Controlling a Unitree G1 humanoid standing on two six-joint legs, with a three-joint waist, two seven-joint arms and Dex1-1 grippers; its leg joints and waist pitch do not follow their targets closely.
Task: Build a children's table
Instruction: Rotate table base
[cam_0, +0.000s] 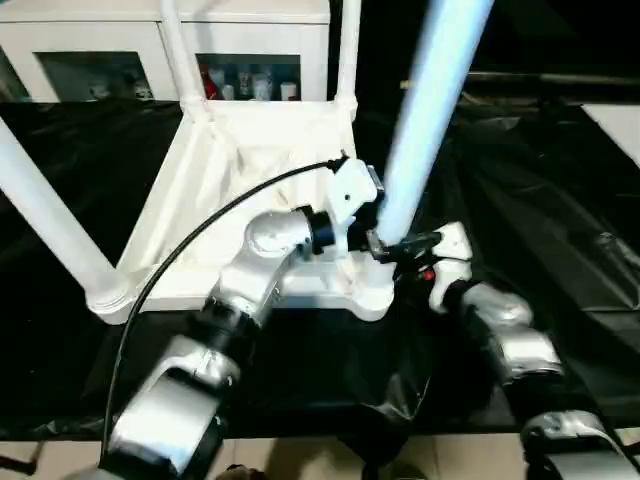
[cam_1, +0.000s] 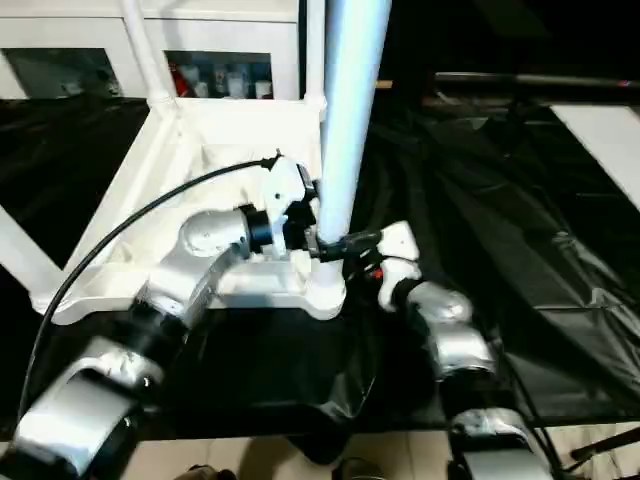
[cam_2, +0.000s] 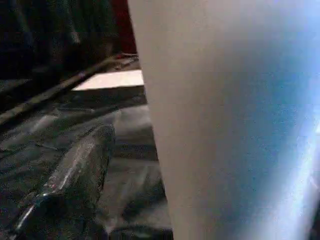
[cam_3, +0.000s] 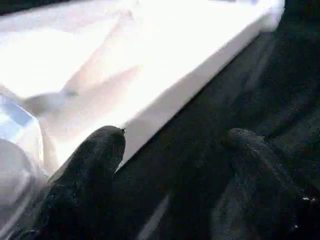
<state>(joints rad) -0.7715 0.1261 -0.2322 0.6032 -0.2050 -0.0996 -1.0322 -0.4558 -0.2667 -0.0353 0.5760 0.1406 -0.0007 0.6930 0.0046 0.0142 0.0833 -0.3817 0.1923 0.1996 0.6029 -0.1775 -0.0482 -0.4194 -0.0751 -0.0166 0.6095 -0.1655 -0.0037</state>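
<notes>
My left hand (cam_0: 378, 238) and right hand (cam_0: 420, 250) are both spread at the foot of the near-right leg (cam_0: 425, 110), which stands in its corner socket on the upturned tabletop (cam_0: 240, 180) near the desk's (cam_0: 560, 230) front edge; I judge I should grip low and push straight down. Three more legs already stand. My left wrist view looks past the leg to a flat white board (cam_2: 112, 80), my right wrist view along the tabletop's edge.

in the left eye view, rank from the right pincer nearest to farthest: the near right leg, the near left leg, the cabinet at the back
1. White tubular near right leg, standing in the white plastic tabletop's corner, right beside the right pincer.
2. White tubular near left leg, at the tabletop's opposite near corner.
3. White glass-fronted cabinet, behind the table.
</notes>
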